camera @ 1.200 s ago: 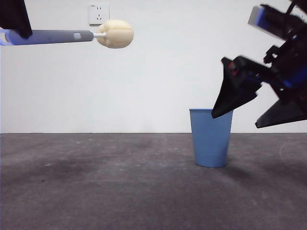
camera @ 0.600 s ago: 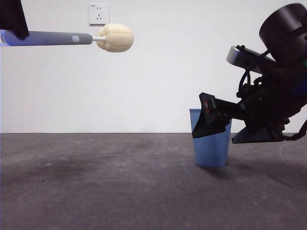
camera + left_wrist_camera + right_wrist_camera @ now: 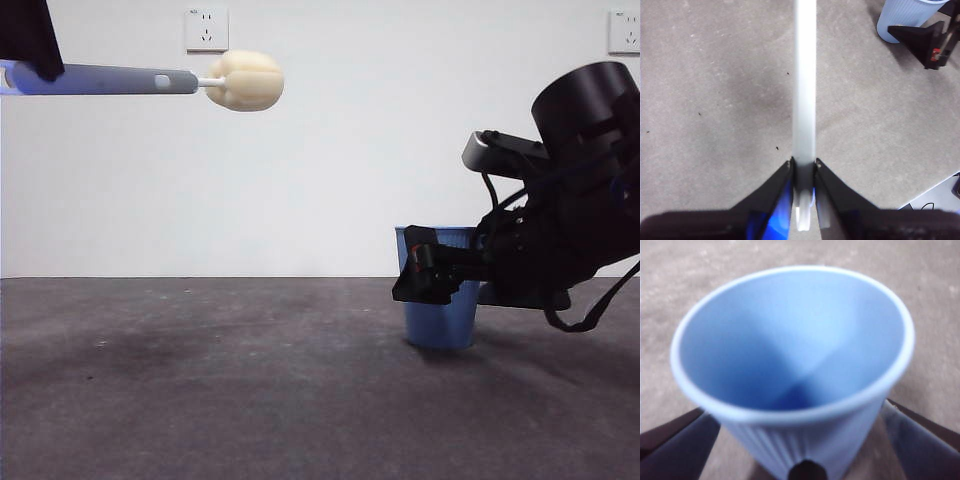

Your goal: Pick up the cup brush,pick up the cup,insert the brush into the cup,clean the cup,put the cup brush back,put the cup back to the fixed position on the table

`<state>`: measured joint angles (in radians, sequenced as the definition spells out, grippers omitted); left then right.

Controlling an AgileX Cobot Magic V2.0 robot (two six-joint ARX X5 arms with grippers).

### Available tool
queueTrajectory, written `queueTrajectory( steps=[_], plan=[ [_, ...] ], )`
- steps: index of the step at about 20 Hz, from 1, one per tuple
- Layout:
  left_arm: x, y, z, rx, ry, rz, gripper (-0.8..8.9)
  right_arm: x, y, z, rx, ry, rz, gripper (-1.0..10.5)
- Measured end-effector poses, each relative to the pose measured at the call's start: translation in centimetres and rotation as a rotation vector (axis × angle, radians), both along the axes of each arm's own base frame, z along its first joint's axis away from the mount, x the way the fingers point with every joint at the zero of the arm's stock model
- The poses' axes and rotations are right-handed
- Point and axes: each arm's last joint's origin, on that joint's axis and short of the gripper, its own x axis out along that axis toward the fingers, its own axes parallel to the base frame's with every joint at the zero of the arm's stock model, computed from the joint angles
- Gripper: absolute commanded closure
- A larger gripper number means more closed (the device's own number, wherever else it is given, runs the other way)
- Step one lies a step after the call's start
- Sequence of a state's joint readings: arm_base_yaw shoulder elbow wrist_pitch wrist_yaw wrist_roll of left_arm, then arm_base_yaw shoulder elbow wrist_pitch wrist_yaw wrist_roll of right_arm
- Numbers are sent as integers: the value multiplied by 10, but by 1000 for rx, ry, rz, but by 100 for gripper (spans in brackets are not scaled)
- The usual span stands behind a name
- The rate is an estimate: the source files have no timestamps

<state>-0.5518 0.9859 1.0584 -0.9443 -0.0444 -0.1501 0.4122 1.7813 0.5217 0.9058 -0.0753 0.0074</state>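
**A:** Where are your right fingers (image 3: 805, 440)?

**B:** Spread wide either side of the cup (image 3: 437, 315), low right of the front frame. A second ago my right gripper (image 3: 425, 275) hung above its rim; now it's down level, so I judge closing comes next.

**A:** And the brush (image 3: 150, 79)?

**B:** My left fingers (image 3: 785, 185) pinch its handle, upper left of the frame. It lies level, long axis sideways, sponge pointing right, high above the counter (image 3: 250, 400).

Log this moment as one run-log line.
left gripper: holds cup brush aloft | right gripper: open around cup | cup on table
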Motion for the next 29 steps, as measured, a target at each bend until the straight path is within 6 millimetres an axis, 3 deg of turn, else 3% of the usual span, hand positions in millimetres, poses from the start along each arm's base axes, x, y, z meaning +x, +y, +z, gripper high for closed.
queueTrajectory(
  steps=[4, 10, 15, 19, 24, 29],
  plan=[
    [-1, 0, -1, 7, 10, 0, 822, 2, 1, -4, 9, -22, 0, 564],
    [-1, 1, -1, 7, 11, 0, 822, 3, 1, 0, 25, -57, 3, 967],
    [-3, 2, -3, 39, 29, -16, 822, -3, 6, 4, 10, -21, 24, 963],
    [-2, 2, -5, 94, 26, -77, 822, -22, 13, 42, -62, -15, 77, 964],
    [6, -4, -15, 210, 56, -202, 822, -49, 16, 79, -385, 157, 157, 964],
    [12, -8, -29, 341, 136, -381, 822, -62, 16, 86, -743, 290, 217, 964]
  ],
)
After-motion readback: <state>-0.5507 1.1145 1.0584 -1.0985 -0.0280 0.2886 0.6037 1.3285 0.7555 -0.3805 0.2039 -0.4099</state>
